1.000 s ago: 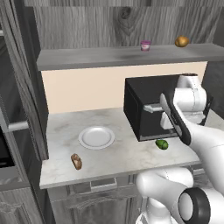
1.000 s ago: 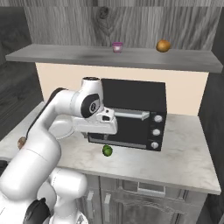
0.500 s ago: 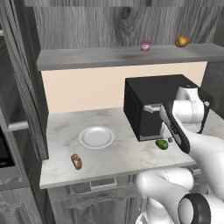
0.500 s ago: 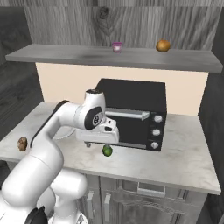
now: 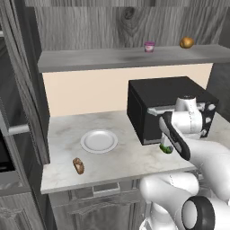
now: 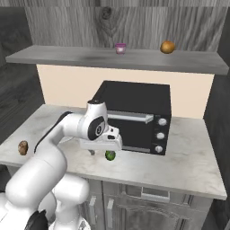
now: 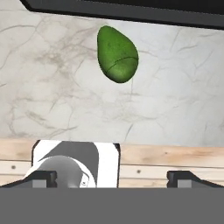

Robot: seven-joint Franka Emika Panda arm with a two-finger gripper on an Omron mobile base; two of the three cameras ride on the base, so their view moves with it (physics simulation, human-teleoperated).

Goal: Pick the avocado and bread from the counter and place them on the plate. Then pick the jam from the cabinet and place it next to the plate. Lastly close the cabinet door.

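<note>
The green avocado (image 7: 117, 54) lies on the marbled counter (image 5: 130, 161) just in front of the black microwave. My gripper (image 6: 102, 151) hangs low right over the avocado (image 6: 110, 155), jaws open and holding nothing. In the hand view its fingertips (image 7: 43, 177) stand wide apart at the bottom, with the avocado ahead of them. The white plate (image 5: 99, 141) sits bare at the counter's left middle. The brown bread (image 5: 78, 165) lies near the front left edge. The pink jam (image 5: 149, 46) stands on the cabinet shelf (image 5: 112, 58).
The black microwave (image 5: 166, 108) stands at the back right, close behind the avocado. An orange-brown fruit (image 5: 187, 42) sits on the shelf right of the jam. Grey wood drawers (image 6: 148, 202) run under the counter's front edge. A tall dark wood panel (image 5: 24, 76) borders the left.
The hand has come down from in front of the microwave door toward the counter, ending just over the avocado. Its jaws have stayed open. Nothing else moved.
</note>
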